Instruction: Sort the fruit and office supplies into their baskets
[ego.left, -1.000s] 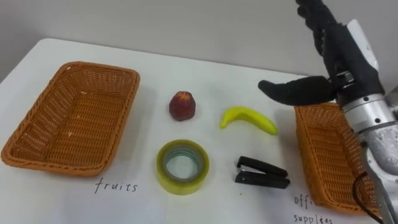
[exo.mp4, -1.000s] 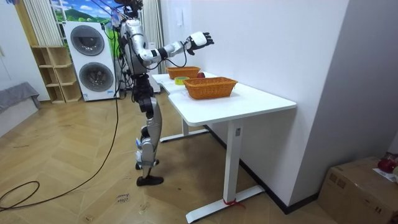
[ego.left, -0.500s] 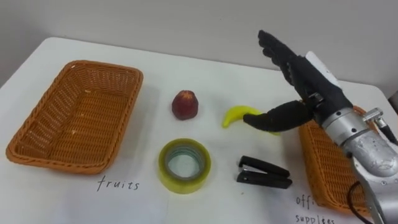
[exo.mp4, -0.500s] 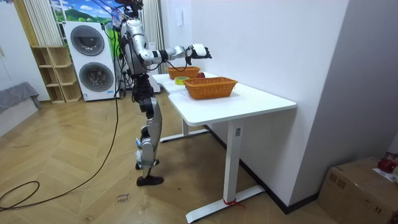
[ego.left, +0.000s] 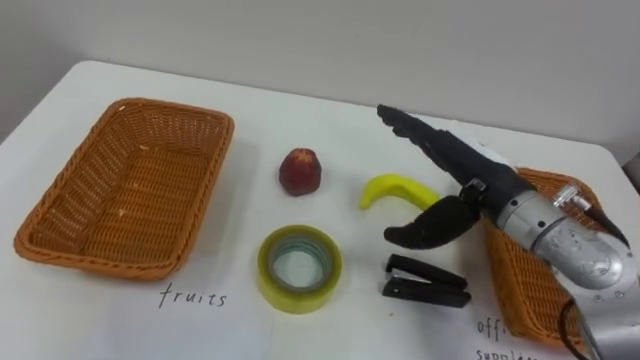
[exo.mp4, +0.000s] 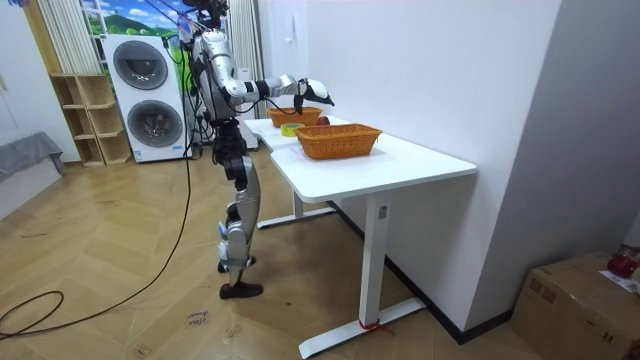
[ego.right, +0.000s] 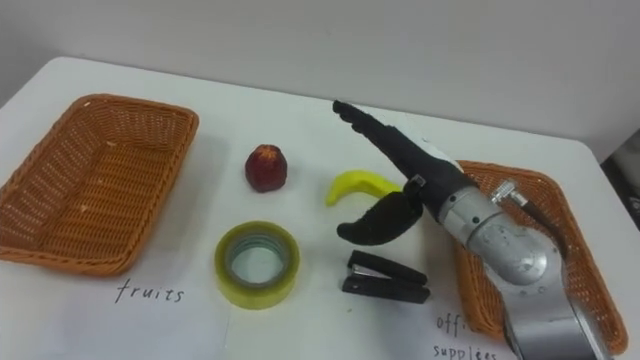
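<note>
Lowered from well above the white table (ego.left: 100, 325), the right hand (ego.left: 468, 190) now hangs over the curved yellow banana (ego.left: 390, 188), fingers straight, thumb spread, grasping nothing. Just below lies the black stapler (ego.left: 425, 283); further left, a yellowish tape roll (ego.left: 299, 267) and red apple (ego.left: 300, 171). An orange wicker basket (ego.left: 60, 250) stands far left, another (ego.left: 505, 268) at right.

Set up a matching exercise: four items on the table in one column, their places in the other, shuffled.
Items
1. banana
2. stapler
3. tape roll
4. red fruit

Places
A. between the left basket and the banana
B. partly hidden by the open right hand
C. directly in front of the red fruit
D. next to the right basket, on its left

Pairs: 1-B, 2-D, 3-C, 4-A
</note>
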